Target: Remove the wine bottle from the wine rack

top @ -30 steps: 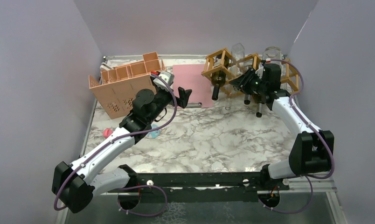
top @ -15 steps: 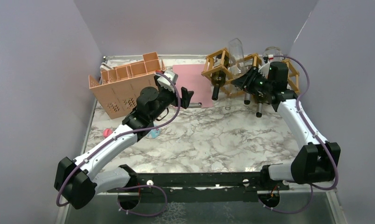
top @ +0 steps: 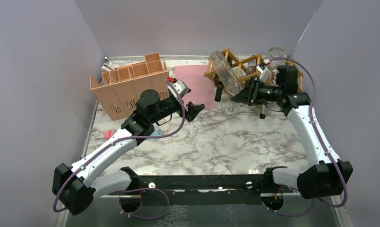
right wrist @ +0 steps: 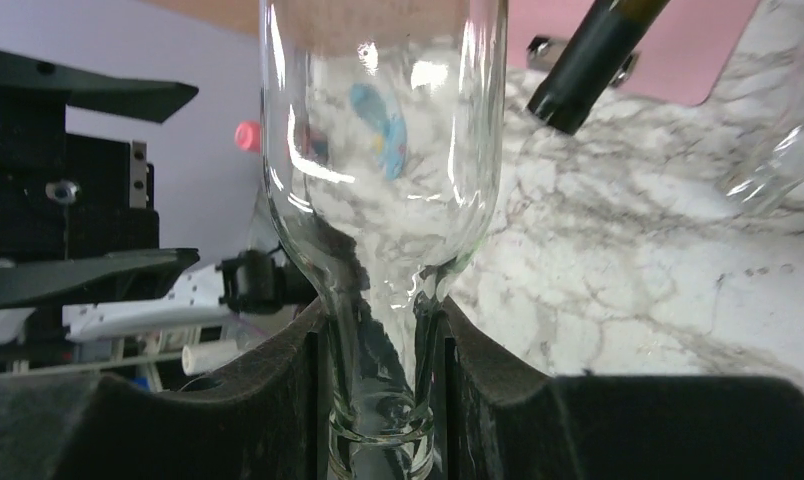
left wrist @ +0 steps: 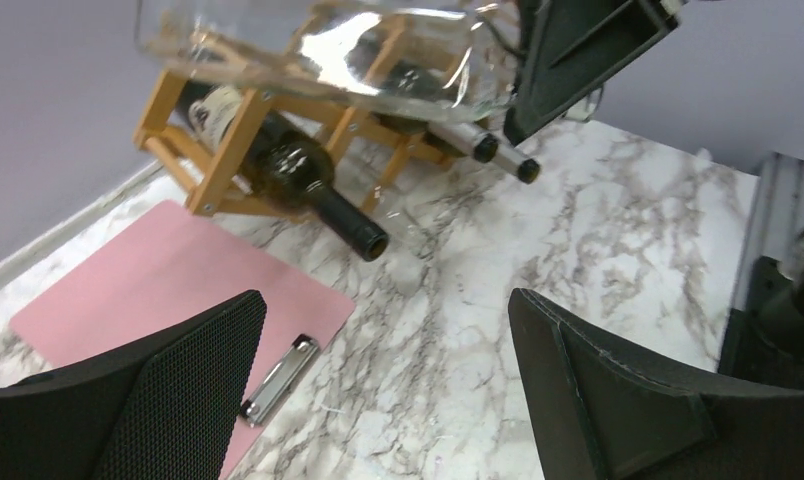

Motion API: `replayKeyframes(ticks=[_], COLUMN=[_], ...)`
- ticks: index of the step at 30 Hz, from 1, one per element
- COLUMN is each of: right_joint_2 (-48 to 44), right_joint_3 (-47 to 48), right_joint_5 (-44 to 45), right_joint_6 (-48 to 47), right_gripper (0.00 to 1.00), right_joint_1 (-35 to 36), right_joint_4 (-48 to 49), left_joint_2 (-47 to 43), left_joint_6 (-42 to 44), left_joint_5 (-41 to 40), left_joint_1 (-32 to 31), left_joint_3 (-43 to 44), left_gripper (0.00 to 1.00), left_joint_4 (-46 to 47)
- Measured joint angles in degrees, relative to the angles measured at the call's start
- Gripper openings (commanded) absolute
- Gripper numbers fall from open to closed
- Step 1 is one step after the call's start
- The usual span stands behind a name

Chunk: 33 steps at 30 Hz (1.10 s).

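Note:
My right gripper is shut on the neck of a clear glass wine bottle. The bottle hangs tilted above the left end of the golden-brown wooden wine rack, its base pointing up and to the back left. In the right wrist view the neck of the wine bottle sits squeezed between the two black fingers of my right gripper. My left gripper stands open over the marble to the left of the rack. In the left wrist view my left gripper holds nothing, and the clear bottle hovers over the rack.
Dark bottles lie in the rack with their necks pointing forward. A pink clipboard lies left of the rack, and a salmon perforated box stands at the back left. Small pink and blue items lie beside the left arm.
The right gripper has drawn the clear bottle out of the rack and swung it left and upward. The left arm has shifted right, its gripper still open.

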Motion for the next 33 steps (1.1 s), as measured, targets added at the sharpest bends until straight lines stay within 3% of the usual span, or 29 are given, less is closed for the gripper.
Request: replayKeyframes(ticks=[9,16,20,33], right_joint_2=[-3.96,-3.87,-4.50,-8.79], right_joint_3=[-3.06,-8.02,-11.63,-15.52], right_joint_5=[-6.58,-7.30,-6.27,-5.31], right_joint_6=[-3.10,-5.62,-6.60,-8.09], right_gripper=[0.20,0.20,0.20,0.20], right_joint_1=[3.61,5.81,8.02,12.81], right_joint_4=[-6.32,-9.79,-10.99,-13.22], left_joint_2=[-3.37,-4.61,-1.64,10.93], left_joint_6=[10.47,29.20,38.45,50.77], left_joint_5=[9.22,4.79,1.40,-0.15], left_joint_1=[-4.09,-14.71,-17.44,-18.80], left_joint_3=[4.24,6.08,7.10,7.78], left_gripper=[0.99,0.99,0.99,0.99], left_joint_4=[-9.68,-20.09,-21.66,-20.68])
